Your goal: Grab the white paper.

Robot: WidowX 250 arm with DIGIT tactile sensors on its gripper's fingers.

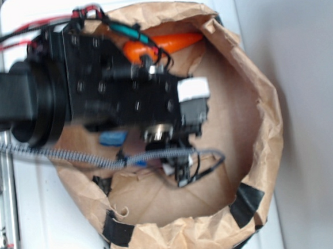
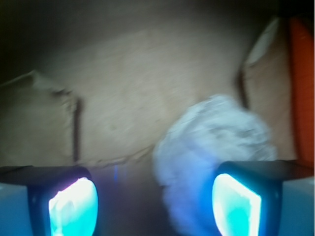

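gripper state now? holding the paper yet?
Gripper: open, holding nothing. The white paper lies between the fingers, close to the right-hand one in the wrist view; not clamped.

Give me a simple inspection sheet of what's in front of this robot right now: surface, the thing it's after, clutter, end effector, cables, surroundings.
Surface: brown paper bag rolled open, with black tape patches on its rim, lying on a white top.
Job's things: white paper, a crumpled wad on the bag floor; hidden under the arm in the exterior view.
Clutter: orange carrot-like object by the bag's far wall; blue item partly hidden under the arm.
Grippers: end effector open, the wad lying toward one finger, not yet gripped.
Cables: red, black and braided cables along the arm.
Surroundings: plain grey wall.
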